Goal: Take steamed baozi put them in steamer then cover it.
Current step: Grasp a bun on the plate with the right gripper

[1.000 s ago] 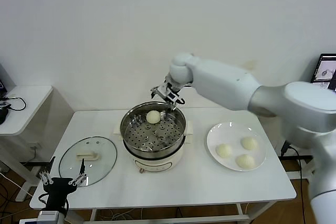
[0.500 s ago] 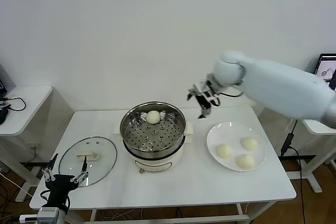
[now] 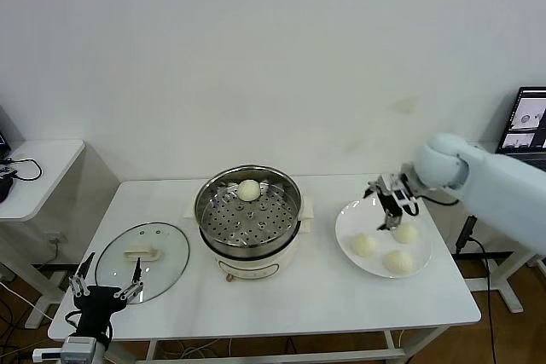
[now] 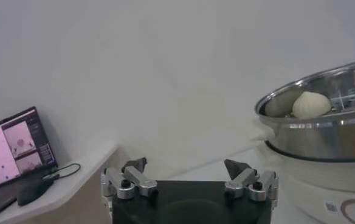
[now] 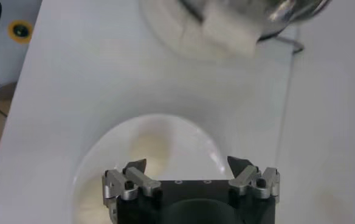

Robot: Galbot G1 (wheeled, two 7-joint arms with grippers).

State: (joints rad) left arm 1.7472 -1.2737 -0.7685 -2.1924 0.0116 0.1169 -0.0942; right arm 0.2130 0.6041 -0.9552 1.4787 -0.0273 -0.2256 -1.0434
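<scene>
Right claw [image 3: 390,205] open above white table [image 3: 324,296], plain wall [image 3: 256,57] behind

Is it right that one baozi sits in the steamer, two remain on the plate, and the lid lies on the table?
Not quite. The head view shows three baozi on the plate, not two. One baozi is in the steamer, and the lid lies on the table.

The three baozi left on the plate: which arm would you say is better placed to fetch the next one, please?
Right. The right gripper hangs open directly over the plate beside a baozi. The left gripper waits off the table's near-left edge by the cover.
</scene>
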